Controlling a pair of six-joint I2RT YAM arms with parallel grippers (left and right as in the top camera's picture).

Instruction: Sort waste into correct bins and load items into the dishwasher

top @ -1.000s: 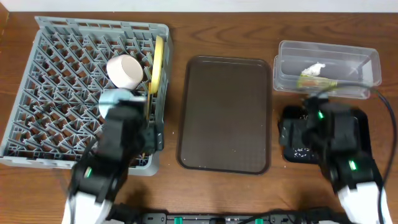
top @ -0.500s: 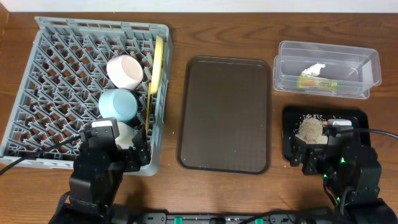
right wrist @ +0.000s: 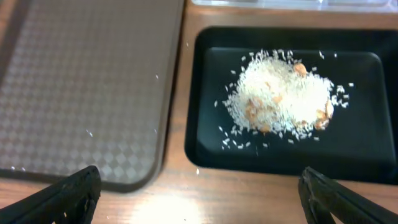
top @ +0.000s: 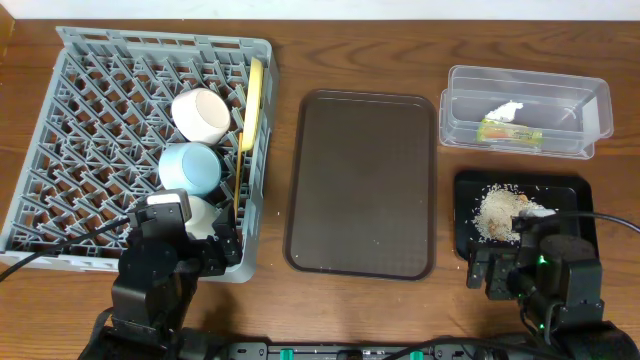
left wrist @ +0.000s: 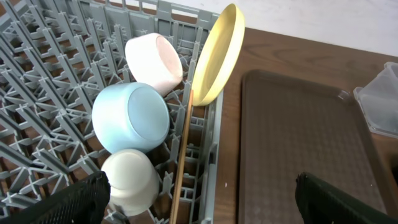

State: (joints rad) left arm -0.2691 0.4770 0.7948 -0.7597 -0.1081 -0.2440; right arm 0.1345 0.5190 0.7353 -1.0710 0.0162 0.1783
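The grey dish rack (top: pixel 60 150) holds a white bowl (top: pixel 203 115), a light blue bowl (top: pixel 190 168), a small white cup (top: pixel 205 215), an upright yellow plate (top: pixel 254 100) and thin wooden chopsticks (top: pixel 238 185). The left wrist view shows the same cup (left wrist: pixel 130 180), blue bowl (left wrist: pixel 130 118), plate (left wrist: pixel 217 56) and a chopstick (left wrist: pixel 183 155). The green-and-white wrapper (top: pixel 510 131) lies in the clear tub (top: pixel 527 100). The rice scraps (top: pixel 497 213) lie in the black tray (top: pixel 570 195), as the right wrist view (right wrist: pixel 283 99) also shows. My left gripper (top: pixel 185 250) is open and empty at the rack's front edge. My right gripper (top: pixel 520 270) is open and empty over the black tray's front edge.
The large dark brown serving tray (top: pixel 362 180) lies bare between the rack and the two bins. It also shows in the right wrist view (right wrist: pixel 81 81). A few loose rice grains lie on the wood next to the black tray.
Both arms have drawn back toward the table's front edge. The rice heap now shows in full. The left arm has held still for the last half second.
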